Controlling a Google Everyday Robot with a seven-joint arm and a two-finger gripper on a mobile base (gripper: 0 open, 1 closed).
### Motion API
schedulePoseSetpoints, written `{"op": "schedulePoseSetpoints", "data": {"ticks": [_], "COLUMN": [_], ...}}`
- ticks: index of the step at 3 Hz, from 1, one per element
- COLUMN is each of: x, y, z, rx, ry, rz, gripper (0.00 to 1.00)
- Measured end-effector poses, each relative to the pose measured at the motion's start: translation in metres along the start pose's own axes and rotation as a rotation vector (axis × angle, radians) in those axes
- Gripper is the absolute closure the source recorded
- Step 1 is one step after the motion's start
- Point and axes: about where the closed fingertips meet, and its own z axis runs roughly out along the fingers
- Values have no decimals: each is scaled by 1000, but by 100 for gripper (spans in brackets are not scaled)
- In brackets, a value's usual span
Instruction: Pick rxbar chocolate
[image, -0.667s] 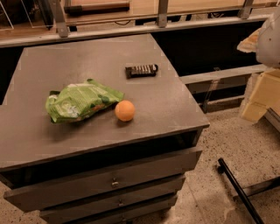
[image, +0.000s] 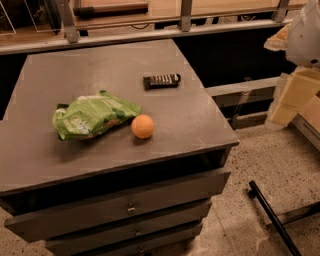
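Your small, flat, dark-wrapped rxbar chocolate lies at the back right of the grey cabinet top, its long side running left to right. The pale gripper is at the right edge, well apart from the bar. It is open. The floor is speckled.

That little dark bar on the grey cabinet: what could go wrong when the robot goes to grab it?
1. The rxbar chocolate lies flat on the cabinet top, so a grab may slip or only push it, perhaps towards the right edge.
2. The gripper is at the right edge of the view, off the cabinet, so it has a long reach to aim well.
3. The orange ball beside the green bag might roll if bumped.
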Motion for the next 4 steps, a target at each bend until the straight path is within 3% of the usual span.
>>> {"op": "schedulePoseSetpoints", "data": {"ticks": [1, 2, 3, 4], "x": [-34, -72, -120, -154], "y": [-59, -103, -135, -153], "z": [26, 60, 98, 134], "rx": [-9, -49, -103, -153], "ry": [-104, -200, -300, -382], "rz": [-62, -87, -82, -33], "gripper": [0, 0, 0, 0]}}
